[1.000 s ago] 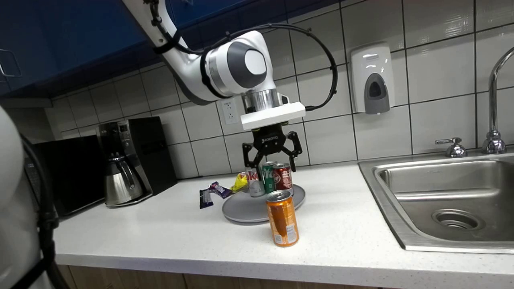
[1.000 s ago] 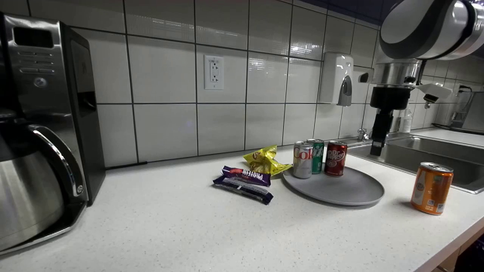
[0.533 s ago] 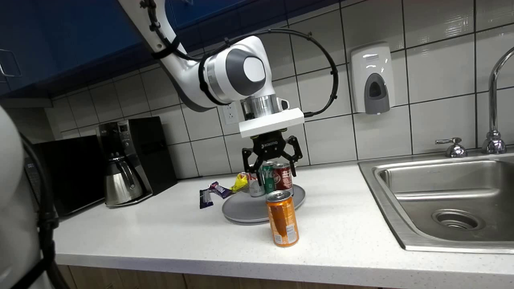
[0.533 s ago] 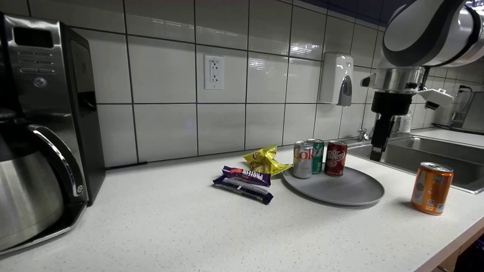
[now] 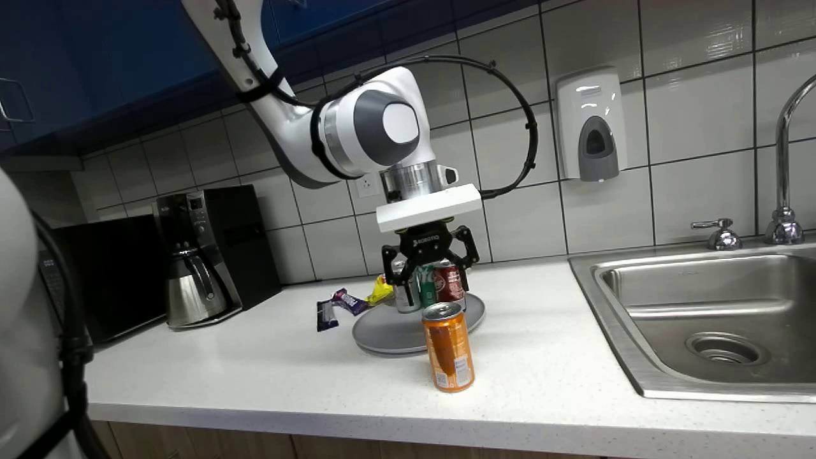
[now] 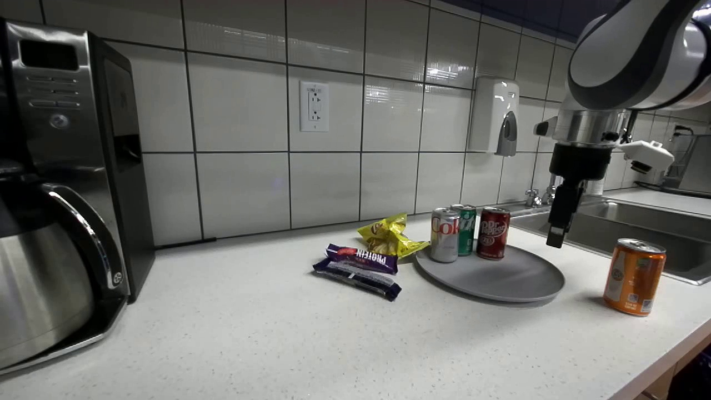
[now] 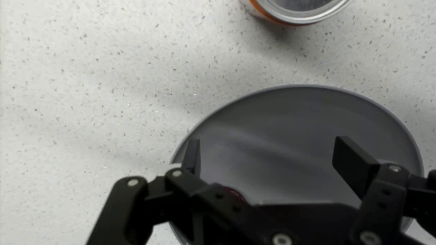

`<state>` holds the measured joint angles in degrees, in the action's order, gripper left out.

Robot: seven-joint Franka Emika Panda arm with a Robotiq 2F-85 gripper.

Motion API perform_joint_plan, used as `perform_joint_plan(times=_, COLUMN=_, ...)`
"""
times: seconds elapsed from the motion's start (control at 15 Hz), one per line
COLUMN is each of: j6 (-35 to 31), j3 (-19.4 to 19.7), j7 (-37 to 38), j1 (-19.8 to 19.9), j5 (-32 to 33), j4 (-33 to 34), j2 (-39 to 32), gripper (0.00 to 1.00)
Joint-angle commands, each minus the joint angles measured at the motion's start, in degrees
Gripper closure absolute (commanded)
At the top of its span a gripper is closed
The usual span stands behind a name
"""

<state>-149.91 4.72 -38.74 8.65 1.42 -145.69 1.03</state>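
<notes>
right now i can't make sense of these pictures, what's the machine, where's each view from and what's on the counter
That's a white robot arm, tipped with a black gripper. Two views are taken from outside it; the third looks down from its wrist. On the counter is a gray plate bearing a silver Coke can, a green soda can and a Dr Pepper can, all upright. An orange can stands off the plate. Beside the plate lie a yellow snack bag, a purple protein bar and a dark wrapped bar. A coffee maker stands farther off. The gripper is open over the plate, holding nothing.
</notes>
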Motion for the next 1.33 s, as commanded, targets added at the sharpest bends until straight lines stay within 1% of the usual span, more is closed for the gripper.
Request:
perform_joint_plan(times=0.0, j6=-2.7, j3=0.9, j7=-1.6, j1=-1.0, j5=-2.1, j4=-2.4, j2=1.3, gripper=0.0)
perform_joint_plan(times=0.87, j6=-7.6, j3=0.9, j7=-3.8, j1=-1.2, j5=-7.7, j4=-5.8, j2=1.9, gripper=0.0)
perform_joint_plan(times=1.27, j6=-10.1, j3=0.8, j7=-3.8, j1=-1.6, j5=-8.5, j4=-7.8, j2=2.7, gripper=0.0)
